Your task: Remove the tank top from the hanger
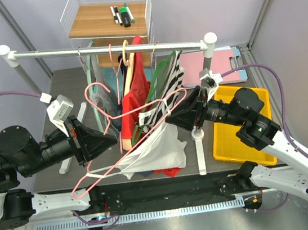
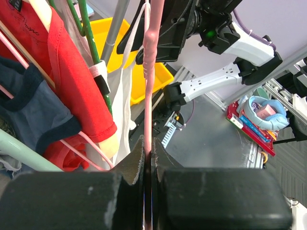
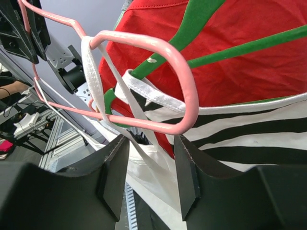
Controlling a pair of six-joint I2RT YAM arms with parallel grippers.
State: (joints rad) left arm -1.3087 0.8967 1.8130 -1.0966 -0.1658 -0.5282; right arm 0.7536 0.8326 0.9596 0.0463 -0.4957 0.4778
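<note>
Though hanger (image 3: 187, 81) shows, tank top (image 1: 155, 149) partly hidden

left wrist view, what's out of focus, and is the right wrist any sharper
Left wrist: the left hand fills the bottom as a soft dark blur, the pink hanger it pinches sharpens higher up. Right wrist: the right hand is blurred too, the white strap crisp.
</note>
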